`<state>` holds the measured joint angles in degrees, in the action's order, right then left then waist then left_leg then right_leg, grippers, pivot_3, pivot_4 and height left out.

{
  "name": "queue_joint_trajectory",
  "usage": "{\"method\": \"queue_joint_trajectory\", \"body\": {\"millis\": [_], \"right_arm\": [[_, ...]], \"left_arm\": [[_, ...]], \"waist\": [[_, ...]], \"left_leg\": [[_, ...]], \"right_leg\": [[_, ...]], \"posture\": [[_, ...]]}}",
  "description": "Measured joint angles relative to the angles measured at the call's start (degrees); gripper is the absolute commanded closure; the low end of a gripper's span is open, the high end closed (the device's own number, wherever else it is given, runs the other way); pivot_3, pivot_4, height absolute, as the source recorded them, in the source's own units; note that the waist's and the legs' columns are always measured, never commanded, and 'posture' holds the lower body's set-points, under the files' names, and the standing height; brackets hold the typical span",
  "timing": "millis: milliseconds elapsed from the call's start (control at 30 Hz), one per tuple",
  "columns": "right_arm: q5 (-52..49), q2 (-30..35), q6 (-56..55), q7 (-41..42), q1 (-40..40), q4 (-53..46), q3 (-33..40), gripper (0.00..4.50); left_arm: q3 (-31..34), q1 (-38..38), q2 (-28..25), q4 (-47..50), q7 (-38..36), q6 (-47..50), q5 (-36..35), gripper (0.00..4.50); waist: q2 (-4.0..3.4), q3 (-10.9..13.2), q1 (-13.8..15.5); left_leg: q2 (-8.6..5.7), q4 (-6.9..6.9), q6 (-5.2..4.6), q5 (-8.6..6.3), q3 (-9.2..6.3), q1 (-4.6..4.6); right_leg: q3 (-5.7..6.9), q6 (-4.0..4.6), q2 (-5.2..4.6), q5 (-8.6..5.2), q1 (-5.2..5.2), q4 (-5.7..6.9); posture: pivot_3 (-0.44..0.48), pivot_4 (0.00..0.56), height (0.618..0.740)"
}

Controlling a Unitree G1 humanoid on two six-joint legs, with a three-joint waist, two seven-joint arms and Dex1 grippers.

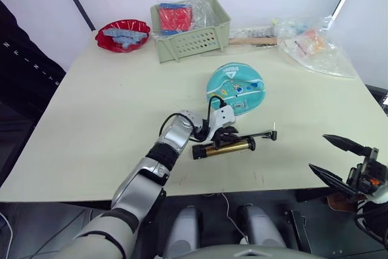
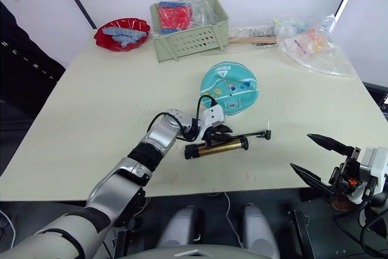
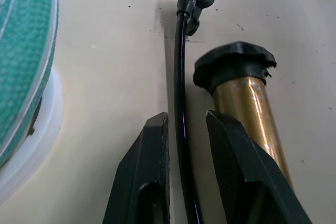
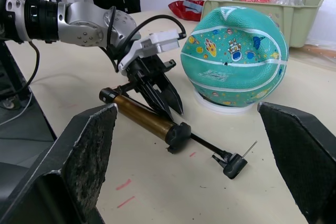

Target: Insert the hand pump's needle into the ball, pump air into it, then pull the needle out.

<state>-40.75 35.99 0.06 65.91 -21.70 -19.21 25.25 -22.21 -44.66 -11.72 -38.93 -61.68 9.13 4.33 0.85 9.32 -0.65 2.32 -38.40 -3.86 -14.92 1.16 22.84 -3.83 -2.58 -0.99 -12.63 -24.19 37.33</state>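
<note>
Teal-turquoise mini basketball (image 1: 235, 87) with white seams and small cartoon prints, seated on a white ring stand (image 4: 220, 104) near the middle of the pale cream table (image 1: 97, 119). Slim gold-bronze hand pump (image 1: 225, 147) with black end caps, flat on the table just in front of the ball and apart from it. Thin black hose (image 3: 181, 108) running alongside the tube to a small black fitting, tiny metal needle (image 4: 250, 148) angled upward off the tabletop, well short of the ball.

Left gripper (image 1: 225, 133) lowered over the pump, between ball and tube, black fingers (image 3: 145, 182) slightly parted with the hose lying in the gap; contact with the hose not discernible, tube just outside one finger. Right gripper (image 1: 339, 161) raised past the table's near right edge, fingers spread wide, nothing between them, well apart from pump and ball.

Along the far side: pale green slotted plastic basket (image 1: 195, 39) holding red and blue items in clear wrap; red bowl-like dish (image 1: 122, 34) with bluish pieces to the basket's left; wooden-handled tool (image 1: 253, 40) to the basket's right; crumpled clear plastic bags (image 1: 312, 47) with colourful contents at the far right corner.
</note>
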Motion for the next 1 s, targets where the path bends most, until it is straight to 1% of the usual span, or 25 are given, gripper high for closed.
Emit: {"method": "queue_joint_trajectory", "body": {"millis": [233,567,767,800,833,900,1000], "right_arm": [[0.86,0.29,0.04,-0.20,-1.17,0.19,0.28,0.00],[1.87,1.26,2.19,-1.17,-2.64,1.07,0.84,0.00],[2.32,1.25,1.73,-0.66,-2.84,2.20,1.21,0.00],[2.35,1.24,1.61,-0.42,-2.83,2.25,1.21,0.00],[2.36,1.24,1.54,-0.29,-2.84,2.28,1.21,0.00],[2.43,1.24,1.08,-0.01,-2.80,2.46,1.21,0.00],[2.52,1.24,0.87,0.05,-2.77,2.89,1.20,0.00]], "left_arm": [[-1.36,-0.47,3.78,-3.54,3.39,0.35,2.76,3.27],[-2.18,-3.56,8.45,-7.85,6.87,0.64,5.69,3.27],[-2.18,-3.57,9.40,-8.49,7.03,0.54,5.96,3.27],[-2.13,-3.57,9.52,-8.59,7.07,0.55,6.00,3.71],[-2.11,-3.60,9.58,-8.68,7.11,0.56,6.02,3.90],[-2.00,-3.68,9.66,-8.86,7.14,0.56,5.99,4.46],[-1.87,-3.68,9.68,-8.87,6.94,0.58,5.82,4.46]], "waist": [[0.01,0.00,0.05],[0.01,0.00,0.29],[0.01,-0.01,0.28],[0.01,-0.01,0.28],[0.01,-0.01,0.28],[0.01,-0.01,0.24],[0.01,-0.01,0.22]], "left_leg": [[-0.02,0.00,0.00,0.00,-0.01,0.01],[-0.09,-0.01,0.00,0.00,-0.10,-0.04],[-0.14,-0.01,0.00,0.00,-0.14,-0.05],[-0.14,-0.01,0.00,0.00,-0.15,-0.07],[-0.14,-0.01,0.00,0.00,-0.16,-0.09],[-0.14,-0.01,0.00,0.00,-0.17,-0.08],[-0.14,-0.01,0.00,0.00,-0.18,-0.08]], "right_leg": [[0.00,0.00,-0.01,0.00,0.00,0.00],[-0.02,-0.04,-0.01,-0.04,0.15,-0.06],[-0.06,-0.11,-0.01,-0.08,0.21,-0.09],[-0.06,-0.12,-0.01,-0.08,0.24,-0.10],[-0.06,-0.12,-0.01,-0.08,0.27,-0.11],[-0.06,-0.12,-0.01,-0.09,0.28,-0.13],[-0.06,-0.12,-0.01,-0.08,0.28,-0.15]], "posture": [[0.000,0.150,0.738],[0.000,0.150,0.738],[0.000,0.150,0.738],[0.000,0.150,0.738],[0.000,0.150,0.738],[0.000,0.150,0.738],[0.000,0.150,0.738]]}}
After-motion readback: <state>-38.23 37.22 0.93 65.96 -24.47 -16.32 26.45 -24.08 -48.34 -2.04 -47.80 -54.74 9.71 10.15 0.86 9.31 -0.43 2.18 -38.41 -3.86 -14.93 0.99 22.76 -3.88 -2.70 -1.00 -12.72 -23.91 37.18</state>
